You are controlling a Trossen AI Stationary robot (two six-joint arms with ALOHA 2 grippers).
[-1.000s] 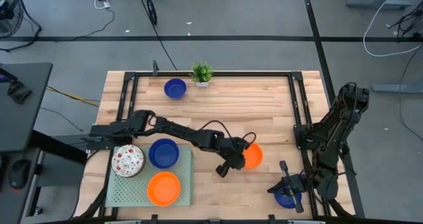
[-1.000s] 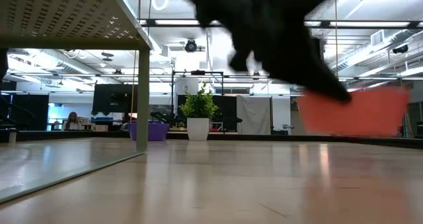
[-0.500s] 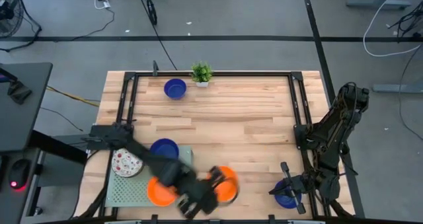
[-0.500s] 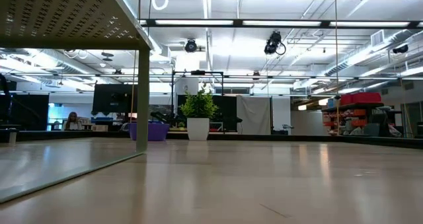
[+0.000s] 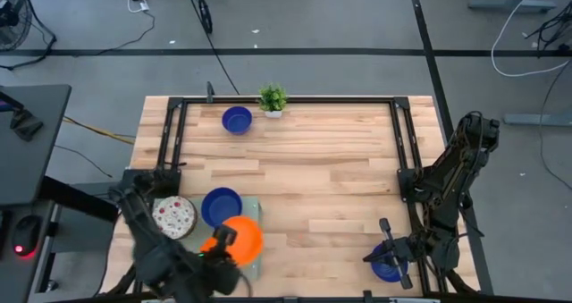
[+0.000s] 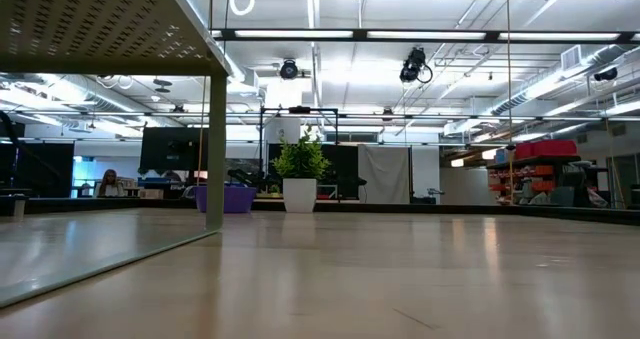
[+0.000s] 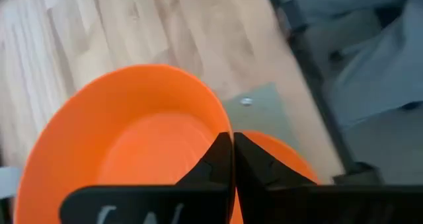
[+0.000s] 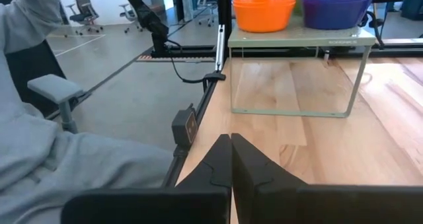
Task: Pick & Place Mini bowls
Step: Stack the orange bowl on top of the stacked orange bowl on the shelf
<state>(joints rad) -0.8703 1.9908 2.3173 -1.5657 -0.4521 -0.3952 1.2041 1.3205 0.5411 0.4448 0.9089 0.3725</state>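
Note:
My left gripper (image 5: 223,241) is shut on an orange mini bowl (image 5: 243,239) and holds it over the near end of the pale green tray (image 5: 252,205). A second orange bowl (image 5: 208,246) sits in the tray just beneath it, and shows in the left wrist view (image 7: 281,161). A dark blue bowl (image 5: 221,206) and a red-speckled white bowl (image 5: 172,217) also rest on the tray. Another blue bowl (image 5: 236,120) stands near the far edge. My right gripper (image 8: 230,151) is shut near the table's near right corner, beside a blue bowl (image 5: 390,270). My left gripper pinches the orange bowl's rim (image 7: 223,126) between its two shut fingers, one finger on the inner wall and one on the outer. The bowl is lifted clear, above the other orange bowl in the tray, with its opening upward and somewhat tilted.
A small potted plant (image 5: 273,98) stands at the far edge, and shows in the low view (image 6: 300,171). The tray stands on legs (image 6: 215,149). A person's grey sleeve (image 8: 59,158) is beside the table's near edge. Bare wood (image 5: 331,169) lies in the table's middle.
My left gripper has carried the orange bowl from the table's middle toward the near edge and then the left, ending above the tray's near end. Arm and bowl have left the low view. The right arm has kept still.

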